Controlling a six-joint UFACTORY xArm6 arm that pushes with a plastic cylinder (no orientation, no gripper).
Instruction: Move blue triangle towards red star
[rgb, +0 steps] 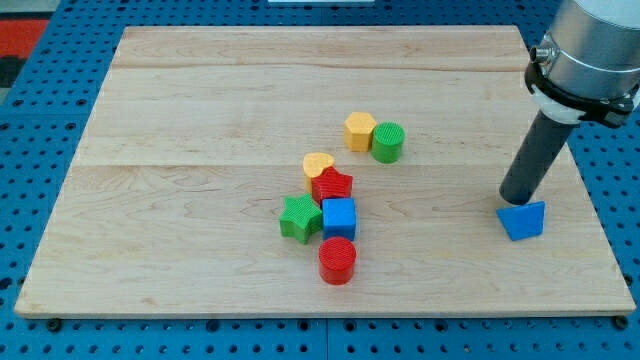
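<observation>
Now the blue triangle (523, 220) sits far from the red star (332, 185), at about its 4 o'clock.
My tip (517, 199), a bare rod with nothing to close, touches the triangle's 12 o'clock edge; better to circle to its 3 o'clock and push toward 9–10 o'clock, stopping before the blue cube (339, 218).

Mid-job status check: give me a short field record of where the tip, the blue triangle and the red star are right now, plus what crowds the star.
tip: my tip at the blue triangle's upper left edge, contact looks likely
blue triangle: near the view's right, alone
red star: in the centre cluster, far to the triangle's left
star neighbours: yellow heart, green star, blue cube
board: wooden board
</observation>
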